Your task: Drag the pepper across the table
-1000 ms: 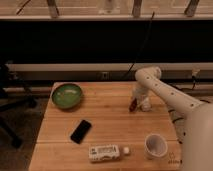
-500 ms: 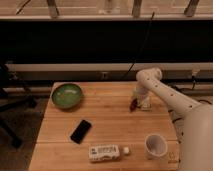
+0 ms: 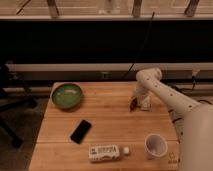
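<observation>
Pincer low over the matt wood table; glossy green bowl, smooth white cup

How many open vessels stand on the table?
2: the green bowl at the far left, the white cup at the near right. The gripper is by the pepper, far right. None seems hidden.
</observation>
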Controlling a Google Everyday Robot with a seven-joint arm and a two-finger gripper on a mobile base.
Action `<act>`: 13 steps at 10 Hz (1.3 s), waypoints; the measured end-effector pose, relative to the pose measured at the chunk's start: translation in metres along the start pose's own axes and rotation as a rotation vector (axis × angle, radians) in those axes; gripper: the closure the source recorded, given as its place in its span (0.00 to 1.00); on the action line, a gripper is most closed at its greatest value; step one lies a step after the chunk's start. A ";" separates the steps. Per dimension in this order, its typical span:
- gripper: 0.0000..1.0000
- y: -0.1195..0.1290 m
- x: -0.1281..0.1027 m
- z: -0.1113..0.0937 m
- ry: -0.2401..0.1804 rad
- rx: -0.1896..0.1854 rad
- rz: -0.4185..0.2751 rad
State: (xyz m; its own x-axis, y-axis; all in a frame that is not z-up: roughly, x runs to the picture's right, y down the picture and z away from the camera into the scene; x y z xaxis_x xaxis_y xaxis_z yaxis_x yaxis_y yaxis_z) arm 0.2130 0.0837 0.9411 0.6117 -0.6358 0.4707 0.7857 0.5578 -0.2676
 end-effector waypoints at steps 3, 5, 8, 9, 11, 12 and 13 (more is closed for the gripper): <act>1.00 -0.008 0.015 -0.007 0.056 -0.006 -0.027; 1.00 -0.005 0.020 -0.010 0.081 -0.016 -0.046; 1.00 -0.015 0.026 -0.011 0.104 -0.021 -0.088; 1.00 -0.017 0.029 -0.011 0.112 -0.024 -0.100; 1.00 -0.021 0.033 -0.011 0.123 -0.026 -0.115; 1.00 -0.024 0.036 -0.012 0.135 -0.029 -0.129; 1.00 -0.028 0.040 -0.011 0.148 -0.032 -0.146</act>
State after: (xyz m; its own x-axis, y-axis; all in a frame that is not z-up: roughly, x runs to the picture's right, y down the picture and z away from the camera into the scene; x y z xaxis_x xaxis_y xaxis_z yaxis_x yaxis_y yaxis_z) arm 0.2166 0.0368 0.9580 0.4966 -0.7810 0.3788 0.8678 0.4384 -0.2339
